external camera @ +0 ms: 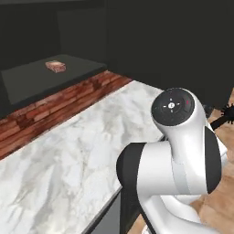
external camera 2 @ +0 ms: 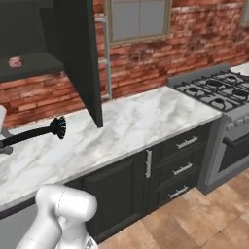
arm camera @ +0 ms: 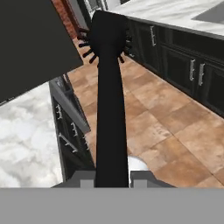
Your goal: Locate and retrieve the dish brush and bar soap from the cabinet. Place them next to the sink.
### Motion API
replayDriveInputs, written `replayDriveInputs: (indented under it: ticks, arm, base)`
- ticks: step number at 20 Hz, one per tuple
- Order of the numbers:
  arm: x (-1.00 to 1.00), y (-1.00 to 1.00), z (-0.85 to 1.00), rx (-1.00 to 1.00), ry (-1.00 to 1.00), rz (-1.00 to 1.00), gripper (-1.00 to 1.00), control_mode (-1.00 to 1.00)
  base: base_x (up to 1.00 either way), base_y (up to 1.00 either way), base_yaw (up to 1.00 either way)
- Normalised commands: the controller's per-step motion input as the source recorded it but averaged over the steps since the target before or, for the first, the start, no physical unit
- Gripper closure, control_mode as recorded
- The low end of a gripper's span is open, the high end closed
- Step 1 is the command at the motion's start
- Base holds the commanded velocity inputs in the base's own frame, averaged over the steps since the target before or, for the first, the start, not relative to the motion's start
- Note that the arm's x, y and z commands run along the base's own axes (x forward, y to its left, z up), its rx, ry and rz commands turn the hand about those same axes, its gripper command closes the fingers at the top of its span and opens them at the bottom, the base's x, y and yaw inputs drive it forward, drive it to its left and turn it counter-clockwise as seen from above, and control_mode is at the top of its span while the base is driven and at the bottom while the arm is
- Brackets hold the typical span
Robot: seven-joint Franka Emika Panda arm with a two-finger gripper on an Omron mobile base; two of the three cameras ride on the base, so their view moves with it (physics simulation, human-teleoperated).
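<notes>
Black dish brush [arm camera: 109, 100] sits clamped by its handle between the gripper [arm camera: 112, 178] fingers, which are drawn in narrow against the thin shaft. In the hand view the handle runs straight up from the fingertips to the round spiky bristle head, with terracotta floor tiles [arm camera: 166, 131] and dark base cabinets [arm camera: 183, 65] behind it.

From the right base view the brush is held roughly level in the air above the white marble counter [external camera 2: 141, 121], bristle head pointing toward the open cabinet door [external camera 2: 80, 58] (head close to the door edge, contact not discernible). The left base view catches just the bristle end past the arm's white elbow joint [external camera: 176, 151].

Bar soap [external camera: 55, 66] lies on the dark shelf inside the open cabinet [external camera: 50, 77], reddish with a paler top face, well apart from the brush. It shows as a small reddish block on the shelf in the right base view too.

Red brick wall [external camera 2: 194, 44] runs behind the counter; a gas stove [external camera 2: 219, 92] stands at the counter's far end.
</notes>
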Motion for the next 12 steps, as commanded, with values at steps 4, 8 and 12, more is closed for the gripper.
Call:
replayDriveInputs:
  ticks: [4, 8, 12]
  arm:
    - [0.00, 0.00, 0.00, 0.00, 0.00, 0.00, 1.00, 1.00]
    - [0.00, 0.00, 0.00, 0.00, 0.00, 0.00, 1.00, 1.00]
    - [0.00, 0.00, 0.00, 0.00, 0.00, 0.00, 1.00, 1.00]
  base:
    - [0.00, 0.00, -0.50]
    - [0.00, 0.00, -0.50]
    - [0.00, 0.00, -0.50]
